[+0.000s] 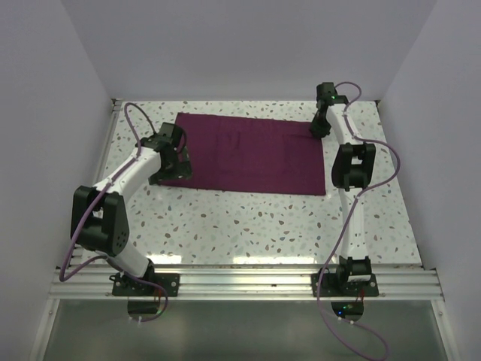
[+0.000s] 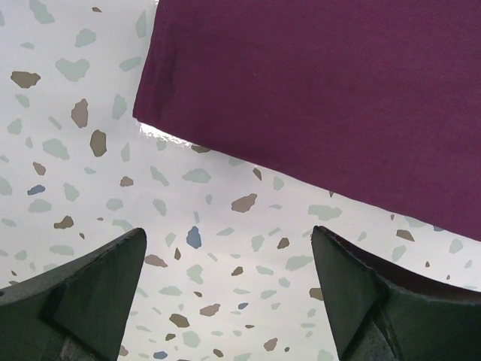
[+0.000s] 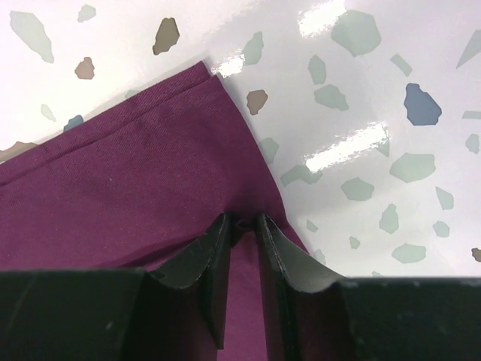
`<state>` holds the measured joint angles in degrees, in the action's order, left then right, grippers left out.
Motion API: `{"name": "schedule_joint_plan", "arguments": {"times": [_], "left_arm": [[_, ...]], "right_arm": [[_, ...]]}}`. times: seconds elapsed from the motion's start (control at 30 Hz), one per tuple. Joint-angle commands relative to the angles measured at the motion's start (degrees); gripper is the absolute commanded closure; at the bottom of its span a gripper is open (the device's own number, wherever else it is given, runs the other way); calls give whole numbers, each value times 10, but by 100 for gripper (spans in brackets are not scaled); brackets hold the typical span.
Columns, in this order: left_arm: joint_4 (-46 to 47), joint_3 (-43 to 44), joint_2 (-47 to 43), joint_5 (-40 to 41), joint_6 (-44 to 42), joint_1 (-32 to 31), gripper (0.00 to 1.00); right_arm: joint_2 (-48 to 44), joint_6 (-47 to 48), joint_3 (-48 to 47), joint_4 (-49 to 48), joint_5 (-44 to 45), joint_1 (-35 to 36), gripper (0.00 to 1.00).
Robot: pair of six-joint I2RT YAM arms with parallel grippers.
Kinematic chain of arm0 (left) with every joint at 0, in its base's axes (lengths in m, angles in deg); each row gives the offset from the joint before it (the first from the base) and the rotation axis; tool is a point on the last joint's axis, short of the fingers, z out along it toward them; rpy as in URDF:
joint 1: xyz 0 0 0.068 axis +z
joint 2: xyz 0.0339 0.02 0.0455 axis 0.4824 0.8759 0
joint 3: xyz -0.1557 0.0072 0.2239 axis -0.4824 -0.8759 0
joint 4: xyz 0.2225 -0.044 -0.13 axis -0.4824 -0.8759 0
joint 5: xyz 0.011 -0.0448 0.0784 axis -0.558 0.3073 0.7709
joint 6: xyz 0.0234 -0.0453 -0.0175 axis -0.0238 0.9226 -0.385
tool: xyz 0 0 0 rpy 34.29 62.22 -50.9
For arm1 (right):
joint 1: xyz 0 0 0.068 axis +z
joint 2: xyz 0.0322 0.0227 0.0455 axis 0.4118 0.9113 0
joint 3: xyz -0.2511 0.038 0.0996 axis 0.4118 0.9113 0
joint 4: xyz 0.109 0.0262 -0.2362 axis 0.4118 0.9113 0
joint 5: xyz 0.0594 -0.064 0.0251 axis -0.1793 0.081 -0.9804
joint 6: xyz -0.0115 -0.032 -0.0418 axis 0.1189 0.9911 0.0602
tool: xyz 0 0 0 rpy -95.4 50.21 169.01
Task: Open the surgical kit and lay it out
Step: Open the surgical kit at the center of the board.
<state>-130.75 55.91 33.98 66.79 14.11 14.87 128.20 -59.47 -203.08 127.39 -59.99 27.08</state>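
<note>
The dark purple cloth wrap (image 1: 252,154) lies spread flat across the far half of the speckled table. My left gripper (image 1: 174,167) is open and empty, hovering over bare table just off the cloth's near left corner (image 2: 338,98); the jaws (image 2: 227,233) stand wide apart. My right gripper (image 1: 322,129) is at the cloth's far right corner, shut with a small fold of the cloth (image 3: 135,173) pinched between its fingertips (image 3: 242,219). The steel tray, scissors and tweezers are out of view.
White walls (image 1: 60,113) close in the table on the left, back and right. An aluminium rail (image 1: 240,282) carrying both arm bases runs along the near edge. Speckled tabletop (image 1: 263,226) shows between the cloth and the rail.
</note>
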Motion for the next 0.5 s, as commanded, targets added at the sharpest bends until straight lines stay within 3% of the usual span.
{"name": "schedule_joint_plan", "arguments": {"times": [0.0, 0.2, 0.33, 0.47], "left_arm": [[1, -8, -24, 8, 3, 4, 5], [13, -16, -31, 0, -1, 4, 5], [20, -27, -38, -6, -3, 4, 5], [29, -34, -42, -12, -2, 4, 5]], "right_arm": [[-42, 2, 14, 17, 14, 1, 76], [-72, 18, 20, 34, 23, 1, 85], [-92, 25, 24, 42, 28, 2, 98], [-107, 32, 28, 50, 33, 2, 100]]}}
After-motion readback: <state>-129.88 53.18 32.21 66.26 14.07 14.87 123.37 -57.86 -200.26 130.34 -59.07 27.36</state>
